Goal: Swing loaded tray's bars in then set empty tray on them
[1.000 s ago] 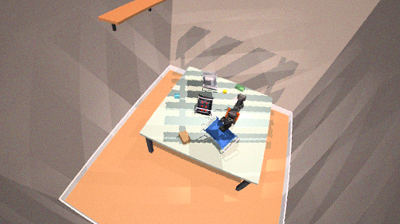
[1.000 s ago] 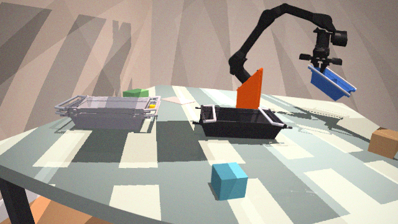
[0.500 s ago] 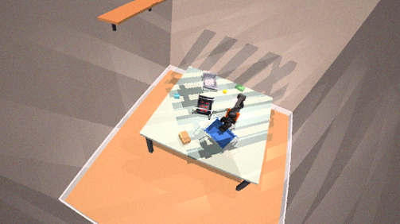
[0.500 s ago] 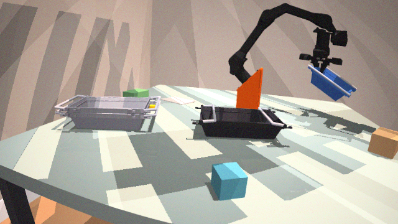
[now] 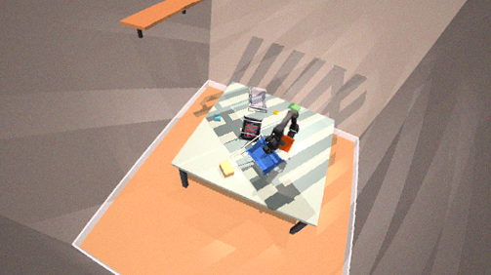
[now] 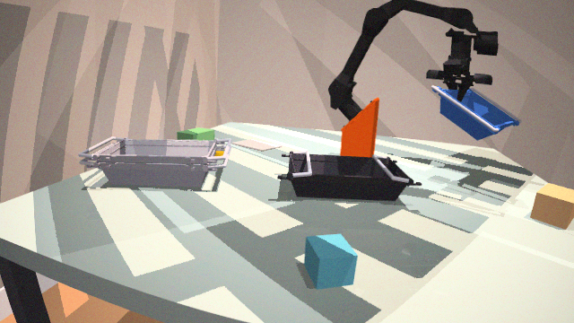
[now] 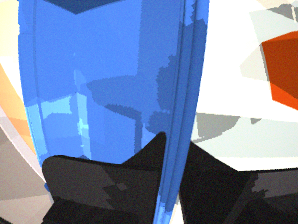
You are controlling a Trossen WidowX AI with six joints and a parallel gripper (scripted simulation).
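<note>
The loaded black tray stands upright on the table, with small red blocks inside. Its two pale wire bars lie swung in over its top, the left bar near one end and the right bar near the other. My gripper is shut on one side wall of the empty blue tray. It holds that tray in the air, to the right of the black tray in the exterior view, where it looks tilted. The blue tray's underside is partly hidden.
A grey tray stands left of the black one. An orange upright block stands close behind the black tray. Cyan, green and tan blocks lie around.
</note>
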